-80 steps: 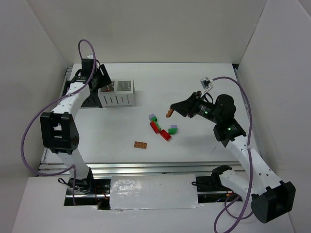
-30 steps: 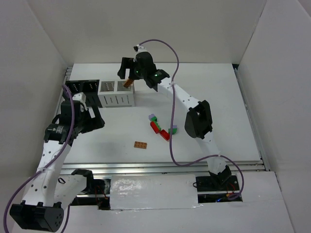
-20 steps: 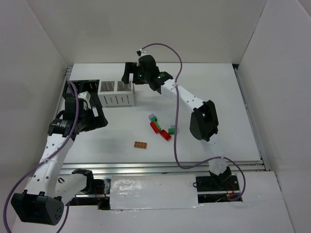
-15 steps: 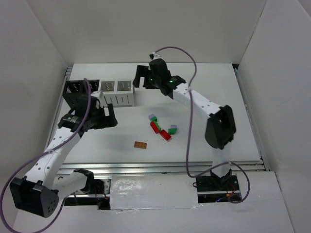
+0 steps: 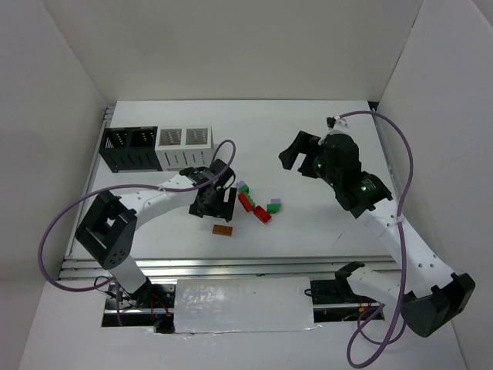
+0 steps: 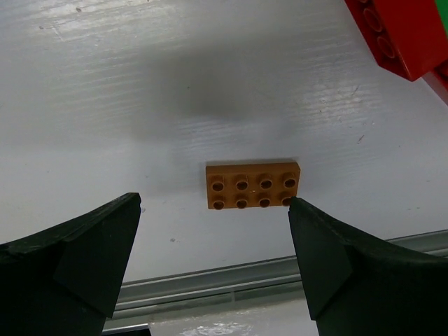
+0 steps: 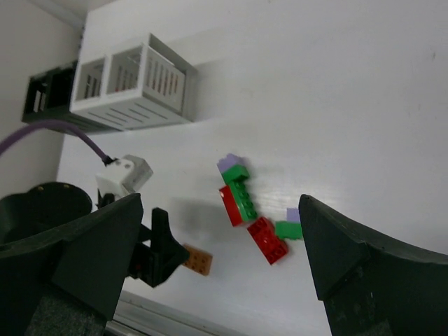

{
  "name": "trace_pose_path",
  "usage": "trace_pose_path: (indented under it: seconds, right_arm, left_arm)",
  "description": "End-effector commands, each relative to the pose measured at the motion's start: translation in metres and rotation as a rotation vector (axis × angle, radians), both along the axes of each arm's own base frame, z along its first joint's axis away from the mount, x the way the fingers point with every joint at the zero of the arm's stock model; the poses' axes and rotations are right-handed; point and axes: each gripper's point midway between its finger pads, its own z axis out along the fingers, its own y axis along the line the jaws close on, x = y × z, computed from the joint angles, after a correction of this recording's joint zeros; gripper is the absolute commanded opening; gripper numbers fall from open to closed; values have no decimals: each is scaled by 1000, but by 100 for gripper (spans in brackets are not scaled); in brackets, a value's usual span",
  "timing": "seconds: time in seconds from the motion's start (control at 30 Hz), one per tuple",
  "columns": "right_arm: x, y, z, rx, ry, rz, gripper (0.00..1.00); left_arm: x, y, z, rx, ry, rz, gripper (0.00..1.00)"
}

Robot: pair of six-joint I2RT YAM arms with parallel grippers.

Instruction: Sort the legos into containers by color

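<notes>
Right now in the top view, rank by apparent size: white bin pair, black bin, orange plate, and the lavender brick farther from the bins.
Largest: white bin pair and black bin, about alike, so not ranked apart.
Next: orange plate.
Smallest: lavender brick.

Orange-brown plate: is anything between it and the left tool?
Nothing visible. The orange-brown plate lies flat on bare table, framed by the open left tool's fingers; the nearest red brick sits clear of it.

Orange-brown plate (image 6: 253, 185) flat on table (image 6: 140, 105), between spread fingers (image 6: 77, 252); red brick (image 6: 402, 35) top right.
</notes>
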Motion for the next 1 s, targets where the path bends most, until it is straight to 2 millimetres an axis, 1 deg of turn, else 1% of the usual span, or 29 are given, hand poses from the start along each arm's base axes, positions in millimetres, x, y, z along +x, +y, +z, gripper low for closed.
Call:
trace_pose_path:
  seconds: [0.0, 0.1, 0.2, 0.37, 0.5, 0.57, 0.6, 0.67, 0.7, 0.73, 0.83, 0.87, 0.93, 0.97]
  right_arm:
    - [-10, -1, -20, -37, 46, 47, 100]
    - [-12, -2, -21, -53, 54, 58, 100]
    - [-12, -1, -23, -59, 62, 69, 100]
    - [-13, 4, -30, -52, 75, 96, 100]
    - [-12, 9, -30, -44, 81, 119, 100]
    - [-12, 12, -29, -37, 84, 134, 100]
    - [-11, 13, -29, -37, 86, 137, 100]
    - [-12, 15, -28, -32, 84, 147, 100]
    - [-12, 15, -28, -30, 85, 148, 100]
    - [-12, 16, -27, -27, 85, 151, 100]
    - [-13, 18, -28, -16, 86, 157, 100]
    - [-13, 19, -27, -11, 85, 163, 100]
    - [-13, 20, -25, -6, 82, 164, 100]
    - [-13, 20, -26, -6, 86, 163, 100]
  left_arm:
    - [3, -18, 1, -44, -4, 4, 99]
    - [1, -28, -11, -47, 31, -13, 99]
    - [-3, -32, -16, -66, 49, -14, 100]
    - [-14, -30, -21, -74, 60, -21, 100]
    - [-25, -28, -35, -61, 90, -30, 99]
    - [-28, -28, -40, -55, 97, -26, 99]
    - [-30, -25, -46, -41, 108, -21, 97]
    - [-33, -23, -50, -31, 113, -14, 93]
    - [-35, -20, -53, -16, 113, -10, 90]
    - [-35, -19, -54, -10, 112, -9, 88]
    - [-38, -18, -60, 8, 112, -12, 77]
    - [-37, -18, -63, 16, 111, -16, 69]
    - [-35, -18, -65, 29, 102, -22, 56]
    - [-33, -18, -67, 34, 100, -23, 48]
